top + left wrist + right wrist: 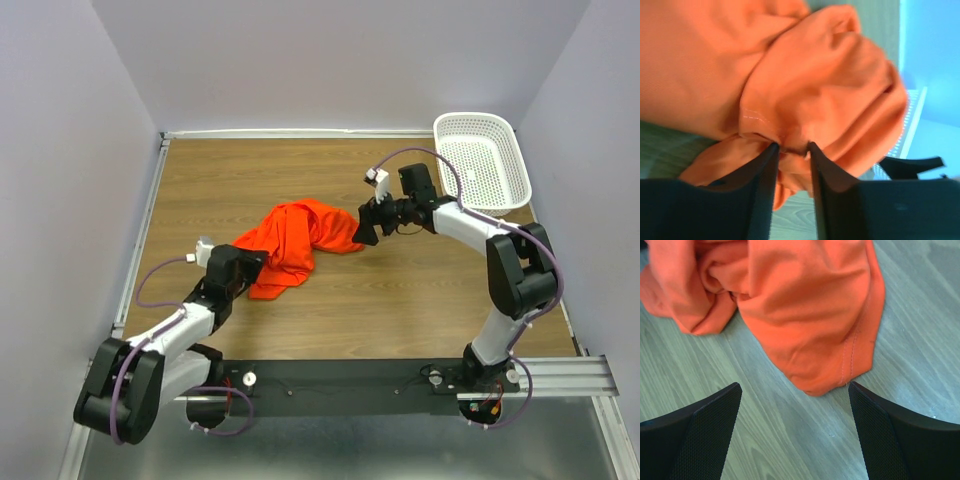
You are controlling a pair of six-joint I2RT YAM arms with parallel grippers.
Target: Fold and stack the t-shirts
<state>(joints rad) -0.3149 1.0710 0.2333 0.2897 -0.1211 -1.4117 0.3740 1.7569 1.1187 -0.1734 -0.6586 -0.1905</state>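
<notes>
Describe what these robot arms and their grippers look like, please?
Both arms match: the left arm and right arm have white links between chunky black joints, with a thin lilac cable looping along each. The left gripper and right gripper each have two black wedge-shaped fingers; the right's show fine mesh texture. A small white block sits near each wrist.

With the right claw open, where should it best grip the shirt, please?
Probably the stitched hem corner of the shirt, which lies flat and points into the open right claw. Come in low along the table from that side.
</notes>
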